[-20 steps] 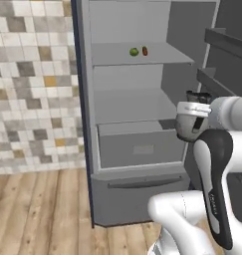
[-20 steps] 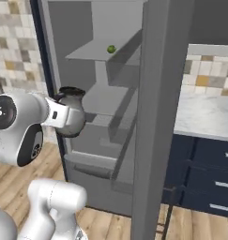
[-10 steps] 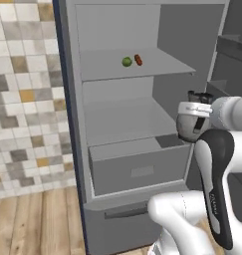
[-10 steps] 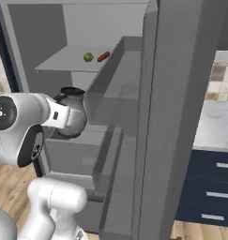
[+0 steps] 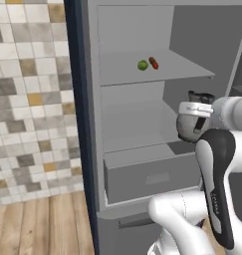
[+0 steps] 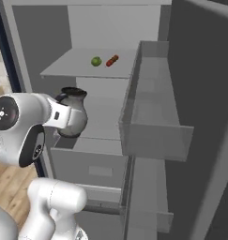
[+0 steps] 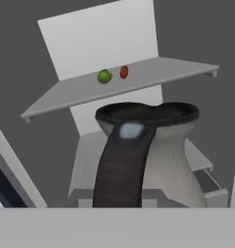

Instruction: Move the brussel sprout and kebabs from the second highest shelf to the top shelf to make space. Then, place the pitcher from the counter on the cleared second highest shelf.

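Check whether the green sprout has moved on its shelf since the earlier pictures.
No. The sprout lies on the same top shelf, just left of the kebab as before; the camera shifted, not the sprout.

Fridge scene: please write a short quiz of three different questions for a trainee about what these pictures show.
1. True or false: the brussel sprout and the kebabs lie on the same shelf.
2. What does the end effector hold? A) pitcher B) bowl C) cup
3. Fill in: the pitcher is level with the bare shelf ____ the top shelf.

Key: 1 true; 2 A; 3 below.
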Motion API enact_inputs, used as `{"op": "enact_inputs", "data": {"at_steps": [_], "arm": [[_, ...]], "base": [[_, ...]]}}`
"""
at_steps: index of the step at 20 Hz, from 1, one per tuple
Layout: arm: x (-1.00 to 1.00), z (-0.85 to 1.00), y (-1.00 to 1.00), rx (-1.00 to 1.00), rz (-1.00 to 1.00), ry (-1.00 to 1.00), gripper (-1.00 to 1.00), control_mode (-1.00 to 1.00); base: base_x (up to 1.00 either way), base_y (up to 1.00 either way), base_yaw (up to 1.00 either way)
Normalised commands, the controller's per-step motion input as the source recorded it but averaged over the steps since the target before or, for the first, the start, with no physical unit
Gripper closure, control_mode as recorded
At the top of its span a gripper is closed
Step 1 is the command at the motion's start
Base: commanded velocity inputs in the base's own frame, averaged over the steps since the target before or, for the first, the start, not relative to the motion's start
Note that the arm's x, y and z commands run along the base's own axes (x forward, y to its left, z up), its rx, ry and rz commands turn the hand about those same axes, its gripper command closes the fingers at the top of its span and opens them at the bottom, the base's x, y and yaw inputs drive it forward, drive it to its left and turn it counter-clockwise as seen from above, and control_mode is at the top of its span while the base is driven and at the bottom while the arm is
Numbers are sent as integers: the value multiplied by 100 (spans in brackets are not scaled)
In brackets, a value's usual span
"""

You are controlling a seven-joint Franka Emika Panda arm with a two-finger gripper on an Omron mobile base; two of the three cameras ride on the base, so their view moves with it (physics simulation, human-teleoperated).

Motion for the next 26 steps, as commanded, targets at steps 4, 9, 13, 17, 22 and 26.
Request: {"op": "enact_inputs", "data": {"at_steps": [4,9,13,17,22,26], "arm": [[0,0,0,0,0,0,100,100],[6,-9,1,-6,0,0,100,-100],[17,-16,0,-5,0,0,100,-100],[31,-13,0,-2,0,0,100,-100],[29,-24,0,-2,0,-1,100,-100],[23,-45,0,-2,0,0,100,-100]], "base": [[8,39,0],[4,8,0],[0,0,0],[0,0,0],[0,0,0],[0,0,0]]}}
